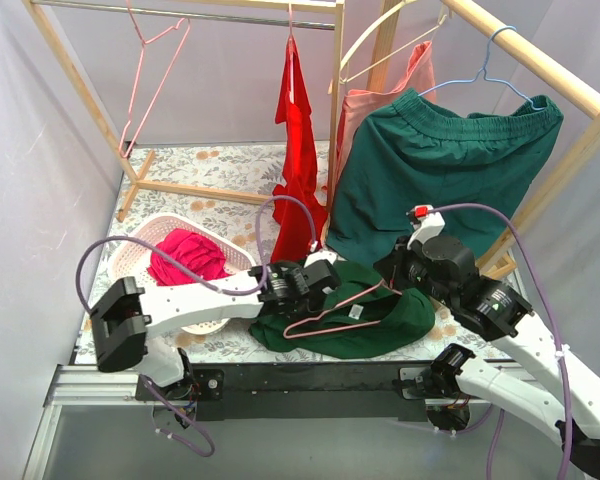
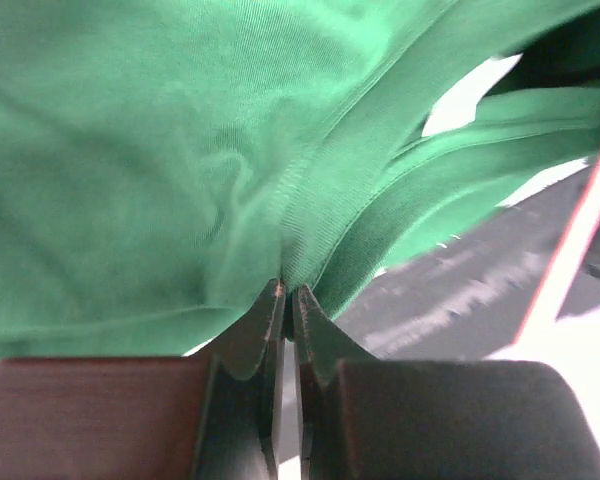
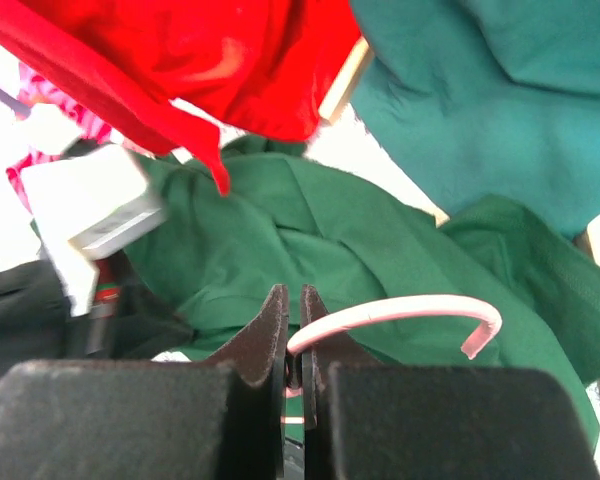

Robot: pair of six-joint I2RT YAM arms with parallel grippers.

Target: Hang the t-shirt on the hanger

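The dark green t-shirt [image 1: 380,318] lies bunched at the table's near edge, its white label [image 1: 357,312] showing. The pink wire hanger [image 1: 325,320] lies across it. My left gripper [image 1: 320,277] is shut on a fold of the t-shirt [image 2: 180,150], and its fingertips [image 2: 288,292] pinch the cloth; a pink wire [image 2: 578,245] shows at the right. My right gripper [image 1: 395,270] is shut on the hanger at the base of its hook [image 3: 410,310], with the t-shirt [image 3: 310,230] just beyond my gripper [image 3: 292,300].
A red t-shirt [image 1: 298,150] hangs on the wooden rack [image 1: 332,90]. Green shorts [image 1: 430,170] hang on a light blue hanger [image 1: 485,70] beside a cream hanger [image 1: 380,40]. Another pink hanger [image 1: 152,70] hangs at the back left. A pink basket [image 1: 130,255] of clothes stands at the left.
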